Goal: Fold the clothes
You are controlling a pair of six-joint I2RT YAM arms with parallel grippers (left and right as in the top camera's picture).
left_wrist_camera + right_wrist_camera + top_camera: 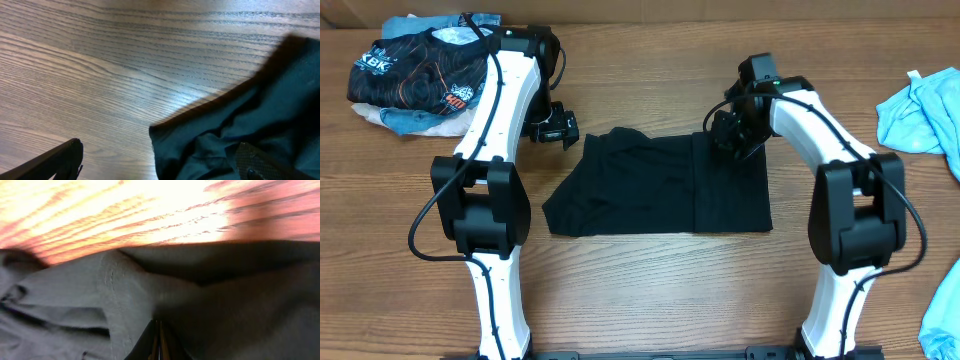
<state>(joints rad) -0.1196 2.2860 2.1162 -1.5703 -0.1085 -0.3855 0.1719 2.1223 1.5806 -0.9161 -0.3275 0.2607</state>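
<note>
You have one plain black T-shirt (pixel 660 185) at the centre of the one wooden table (pixel 640 290). At 10 o'clock you can count one black printed shirt (pixel 420 65), with at least one pale blue piece (pixel 395 118) under it; the exact number in that heap cannot be told. One light blue cloth (pixel 925 110) lies at 2 o'clock, and a second light blue cloth (pixel 945 315) at 4 o'clock. There are two arms: left arm (pixel 500 110) and right arm (pixel 820 125).

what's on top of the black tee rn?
Only the right hand, pinched shut on the far edge of the black T-shirt. Nothing else lies on it. The table underneath is bare wood.
</note>
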